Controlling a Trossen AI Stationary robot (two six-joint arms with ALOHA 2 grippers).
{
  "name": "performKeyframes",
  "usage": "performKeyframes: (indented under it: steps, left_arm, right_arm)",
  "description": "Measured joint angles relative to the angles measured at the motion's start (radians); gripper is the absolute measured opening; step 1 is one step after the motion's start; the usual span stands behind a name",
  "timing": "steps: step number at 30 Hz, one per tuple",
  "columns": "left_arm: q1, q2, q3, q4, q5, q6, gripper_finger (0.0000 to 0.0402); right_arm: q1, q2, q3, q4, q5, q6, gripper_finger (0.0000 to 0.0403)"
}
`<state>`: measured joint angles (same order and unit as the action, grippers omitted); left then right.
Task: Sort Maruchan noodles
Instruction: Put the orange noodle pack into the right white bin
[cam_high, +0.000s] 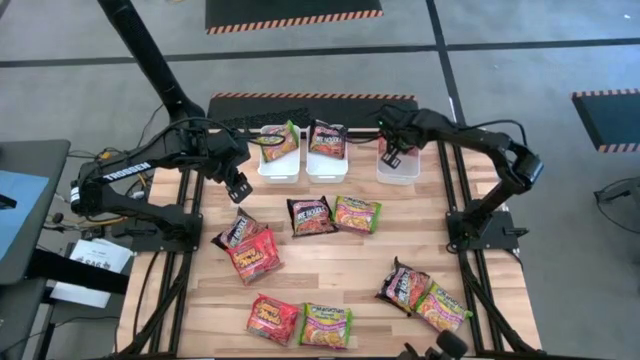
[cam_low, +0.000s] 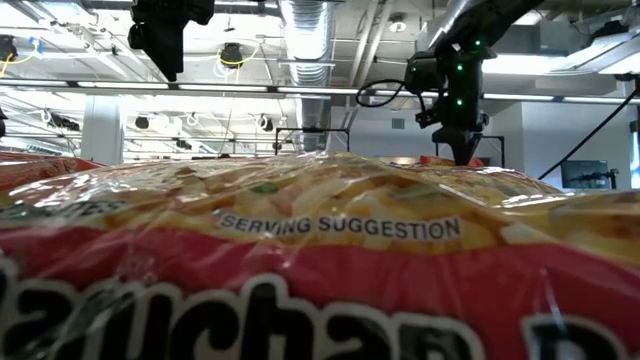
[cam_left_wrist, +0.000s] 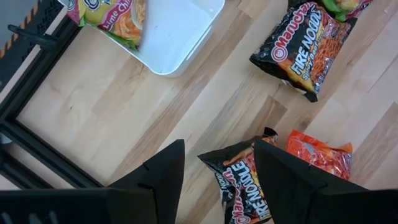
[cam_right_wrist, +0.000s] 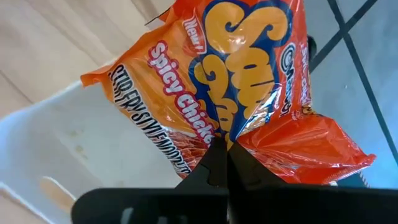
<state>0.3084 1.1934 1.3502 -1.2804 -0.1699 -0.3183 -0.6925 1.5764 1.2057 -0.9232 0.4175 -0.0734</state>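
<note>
Right wrist view is showing the right gripper (cam_right_wrist: 222, 163) with its two fingers pressed fully together on a fold of a red-orange packet (cam_right_wrist: 230, 81), which is hanging from that pinch over the right white tray (cam_right_wrist: 56, 155). In the high view this gripper (cam_high: 392, 152) is standing above the same tray (cam_high: 400, 172) at the far side of the table (cam_high: 330, 270).

The left gripper (cam_left_wrist: 214, 171) is standing partly open and is holding nothing. It is hovering over a black packet (cam_left_wrist: 245, 186), which is lying flat on the wood, touching a red packet (cam_left_wrist: 320, 155) beside it. In the high view the left gripper (cam_high: 238, 186) is near the left tray (cam_high: 279, 165), where a green-yellow packet (cam_high: 281, 140) is already lying; the middle tray (cam_high: 326, 163) is holding a dark packet (cam_high: 328, 138).

The other Maruchan noodles (cam_high: 330, 215) are lying scattered on the table: two in the middle, two at the left, two at the near edge, two at the near right.

I judge these packets to be light, with thin, crinkly and rather slippery plastic over a brittle noodle block. A pinch on the sealed edge or on a loose fold looks safer than pressing the middle, which could crack the noodles. A hanging packet is likely swinging a little, so slow release is wise.
</note>
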Motion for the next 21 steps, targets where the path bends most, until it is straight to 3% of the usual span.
performKeyframes:
  steps: [10, 21]
  left_arm:
    - [0.0, 0.0, 0.0, 0.0, 0.0, 0.0, 0.0178]
    - [0.0, 0.0, 0.0, 0.0, 0.0, 0.0, 0.0178]
  right_arm:
    - [-0.037, 0.0, 0.0, 0.004, -0.032, -0.015, 0.0008]
    - [-0.036, 0.0, 0.0, -0.004, -0.053, -0.039, 0.0067]
